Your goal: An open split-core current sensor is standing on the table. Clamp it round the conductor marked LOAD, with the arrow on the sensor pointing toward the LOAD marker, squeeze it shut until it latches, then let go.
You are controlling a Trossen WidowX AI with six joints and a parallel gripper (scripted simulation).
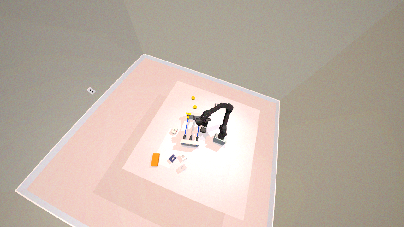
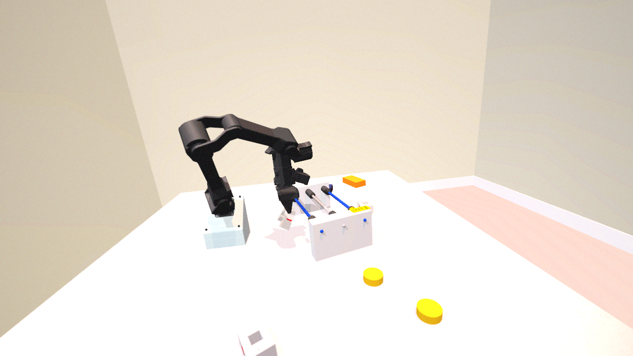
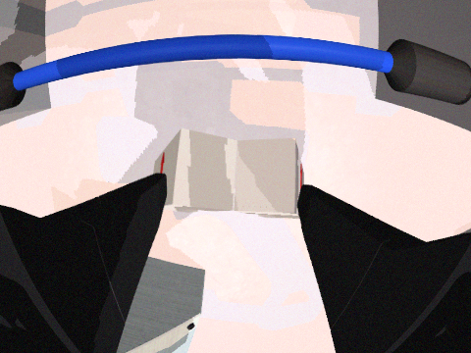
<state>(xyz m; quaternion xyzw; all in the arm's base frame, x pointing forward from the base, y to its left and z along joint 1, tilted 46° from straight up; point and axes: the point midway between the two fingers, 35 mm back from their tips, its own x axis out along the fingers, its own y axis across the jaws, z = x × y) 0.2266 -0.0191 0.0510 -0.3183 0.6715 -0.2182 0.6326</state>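
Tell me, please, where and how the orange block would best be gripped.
Probably across the middle of its long sides, coming from above: the orange block lies flat, is clearly longer than wide, and shows nothing close beside those sides.

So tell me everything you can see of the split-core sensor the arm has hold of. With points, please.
The sensor (image 2: 287,220) (image 3: 232,172) is a pale grey-beige block, plastic by its look, with two halves meeting at a seam. Red marks show on both outer sides. The fingers (image 2: 287,211) grip it from either side. In the exterior view it hangs tilted, beside the blue conductor (image 2: 303,208) (image 3: 231,47) nearer the arm's base, not around it.
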